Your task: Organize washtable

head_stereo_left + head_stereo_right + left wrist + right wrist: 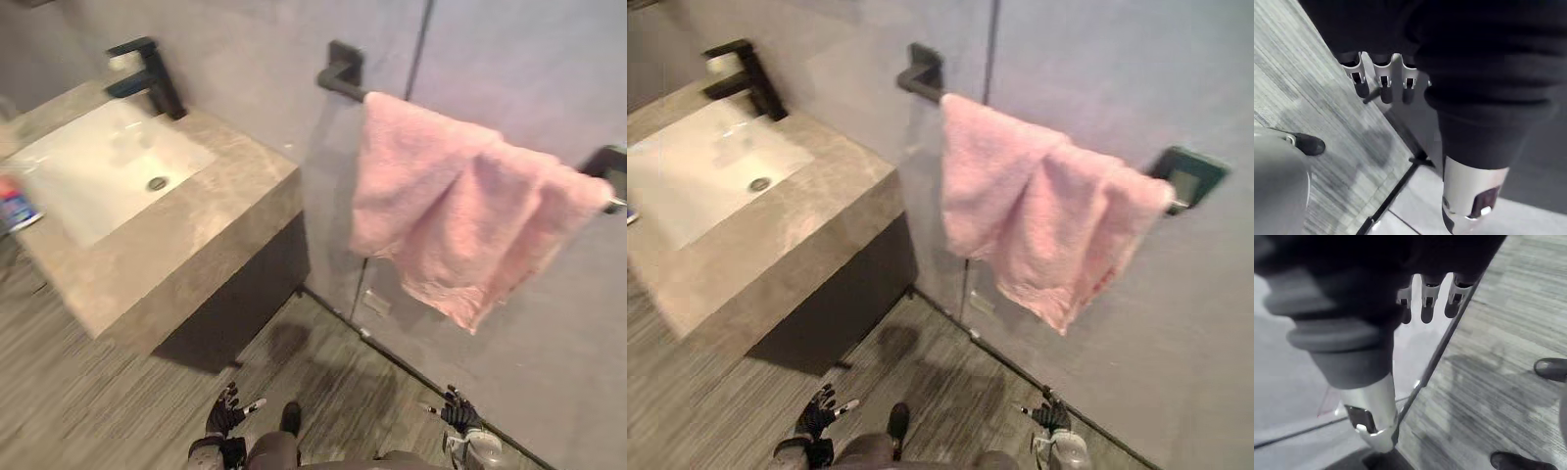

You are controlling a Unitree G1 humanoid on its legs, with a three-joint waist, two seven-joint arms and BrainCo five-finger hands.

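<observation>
Stone-grey counter (201,235) at the left, with a white sink (83,181) set into it and a black faucet (149,76) at its far edge. A blue-and-red item (14,206), too blurred to identify, lies at the sink's left rim. To the right, a pink towel (456,211) hangs bunched over a black wall bar (343,82). The left hand (223,413) and right hand (458,411) hang low over the wood-grain floor (69,401), well apart, fingers loosely extended and holding nothing.

A bathroom: a grey stone washtable (196,245) holds a white inset basin (98,166) with a round drain (157,183) and a black faucet (147,73). A pink towel (460,206) hangs over a black wall rail (343,80) above a grey wood-look plank floor (59,411).
</observation>
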